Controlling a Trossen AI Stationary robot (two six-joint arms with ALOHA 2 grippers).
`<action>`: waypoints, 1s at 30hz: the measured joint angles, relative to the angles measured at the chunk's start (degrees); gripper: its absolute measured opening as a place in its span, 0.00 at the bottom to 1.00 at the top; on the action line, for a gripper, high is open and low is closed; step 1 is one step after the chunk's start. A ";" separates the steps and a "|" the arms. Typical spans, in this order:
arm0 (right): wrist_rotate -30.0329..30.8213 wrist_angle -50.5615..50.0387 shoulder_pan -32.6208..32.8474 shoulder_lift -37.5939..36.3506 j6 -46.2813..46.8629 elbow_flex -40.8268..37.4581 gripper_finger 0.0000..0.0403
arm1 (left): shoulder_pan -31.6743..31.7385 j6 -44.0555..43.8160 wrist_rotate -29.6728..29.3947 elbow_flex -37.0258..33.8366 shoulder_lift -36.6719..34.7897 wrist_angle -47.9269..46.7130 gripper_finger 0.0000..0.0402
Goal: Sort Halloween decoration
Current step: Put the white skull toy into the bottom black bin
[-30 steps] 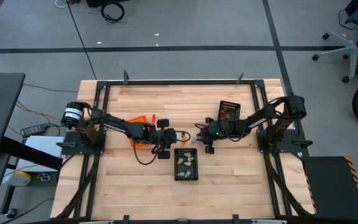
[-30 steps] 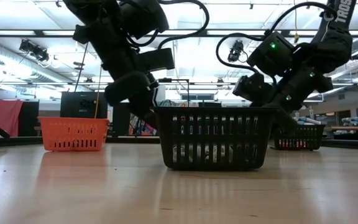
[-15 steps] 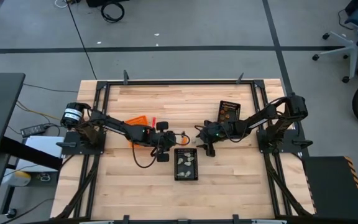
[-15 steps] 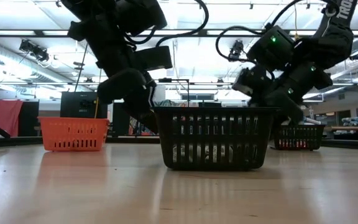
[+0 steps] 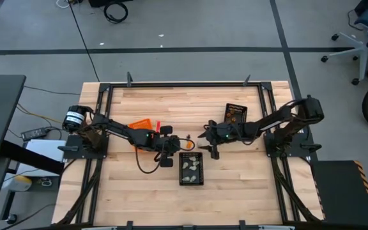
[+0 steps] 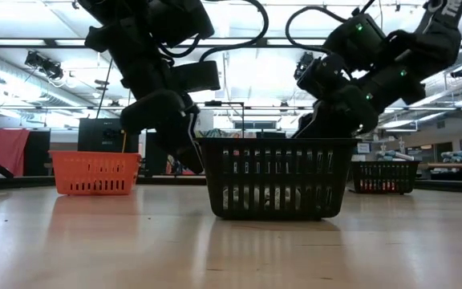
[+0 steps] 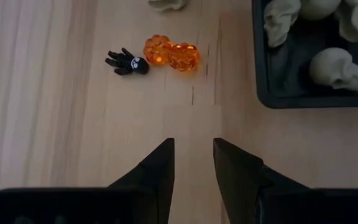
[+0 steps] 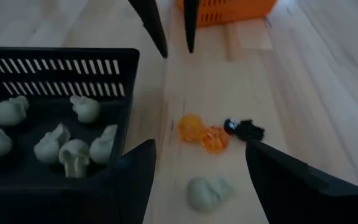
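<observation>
R hand [image 8: 194, 180] part open, empty; orange pieces [image 8: 202, 134] just ahead, prob. untouched.

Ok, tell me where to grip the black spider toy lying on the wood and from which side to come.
Grip the black spider across its round body, coming straight down from above: it lies flat on the table, legs splayed to one side. Set the fingers clear of the orange pumpkins, which sit right beside it.

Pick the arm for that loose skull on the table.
Probably right. The skull lies just ahead of the open right hand; the left hand points at the pumpkins, skull farther off.
</observation>
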 joint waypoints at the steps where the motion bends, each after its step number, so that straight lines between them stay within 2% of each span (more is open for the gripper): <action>1: -0.18 1.62 0.15 1.09 -0.11 0.00 0.63 | 0.00 -0.10 0.00 0.00 0.00 0.00 0.29; 7: -1.24 8.43 0.72 7.26 -1.26 0.00 0.63 | -0.21 -1.57 0.00 0.00 0.00 -0.19 0.29; 23: 1.40 6.76 -0.03 5.74 -1.71 0.02 0.67 | -0.46 -1.28 0.00 0.00 0.00 -0.85 0.29; 30: -0.26 8.84 -0.88 11.47 -1.19 0.02 0.67 | -0.46 -1.30 0.00 0.00 0.00 -0.80 0.29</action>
